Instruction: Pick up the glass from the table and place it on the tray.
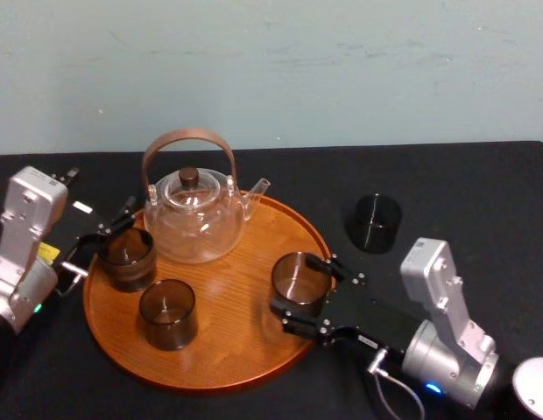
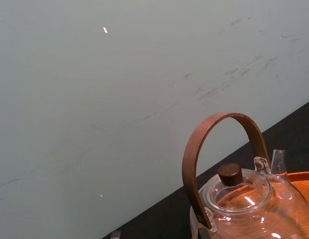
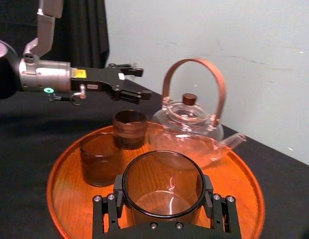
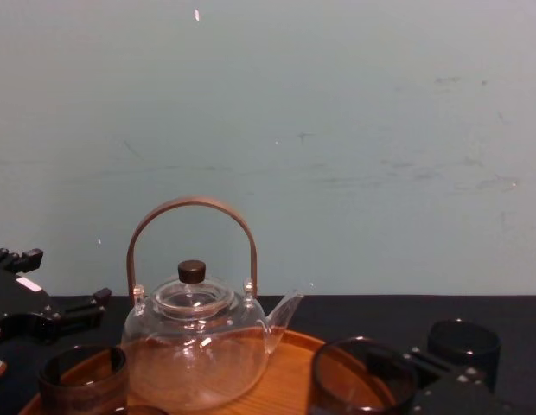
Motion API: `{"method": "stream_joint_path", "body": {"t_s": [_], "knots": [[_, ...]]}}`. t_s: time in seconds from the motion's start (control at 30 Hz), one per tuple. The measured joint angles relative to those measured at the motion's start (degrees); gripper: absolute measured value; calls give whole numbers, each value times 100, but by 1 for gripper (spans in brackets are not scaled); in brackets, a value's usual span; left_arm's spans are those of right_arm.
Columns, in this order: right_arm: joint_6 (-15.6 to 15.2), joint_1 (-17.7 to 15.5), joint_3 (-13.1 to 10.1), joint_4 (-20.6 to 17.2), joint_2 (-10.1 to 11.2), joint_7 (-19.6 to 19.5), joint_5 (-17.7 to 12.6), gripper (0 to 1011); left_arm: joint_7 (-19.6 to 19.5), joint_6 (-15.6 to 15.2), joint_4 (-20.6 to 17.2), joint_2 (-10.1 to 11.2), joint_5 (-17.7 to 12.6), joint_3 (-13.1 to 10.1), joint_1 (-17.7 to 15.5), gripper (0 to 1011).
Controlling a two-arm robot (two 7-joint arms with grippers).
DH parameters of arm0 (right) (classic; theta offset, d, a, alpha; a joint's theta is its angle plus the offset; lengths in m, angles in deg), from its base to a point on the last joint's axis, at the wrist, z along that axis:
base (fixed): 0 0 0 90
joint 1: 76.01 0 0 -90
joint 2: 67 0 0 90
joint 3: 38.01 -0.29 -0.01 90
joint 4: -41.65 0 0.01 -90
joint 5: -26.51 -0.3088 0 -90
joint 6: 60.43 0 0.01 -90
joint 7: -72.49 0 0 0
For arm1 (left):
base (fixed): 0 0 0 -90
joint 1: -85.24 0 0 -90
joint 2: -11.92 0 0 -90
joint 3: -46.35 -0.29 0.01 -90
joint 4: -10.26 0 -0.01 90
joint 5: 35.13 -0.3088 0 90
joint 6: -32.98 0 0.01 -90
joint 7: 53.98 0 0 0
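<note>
The round orange-brown tray lies mid-table with a clear glass teapot at its back. My right gripper reaches over the tray's right part, shut on a smoky glass. In the right wrist view its fingers press both sides of that glass. I cannot tell whether the glass touches the tray. Two more glasses stand on the tray, one at the left and one at the front. My left gripper is open at the tray's left rim, beside the left glass.
One dark glass stands on the black table right of the tray, behind my right arm. The teapot's tall brown handle rises above the tray. A pale wall runs along the table's far edge.
</note>
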Motion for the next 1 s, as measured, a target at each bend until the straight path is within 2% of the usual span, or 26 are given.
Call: {"method": "stream_joint_path", "body": {"t_s": [0.37,1.0], "knots": [[7,270,334,253,-173,78,45,904,0,0,0,0,0,0,0,1001],[-5,702,674,864,-455,192,54,904,0,0,0,0,0,0,0,1001]]}}
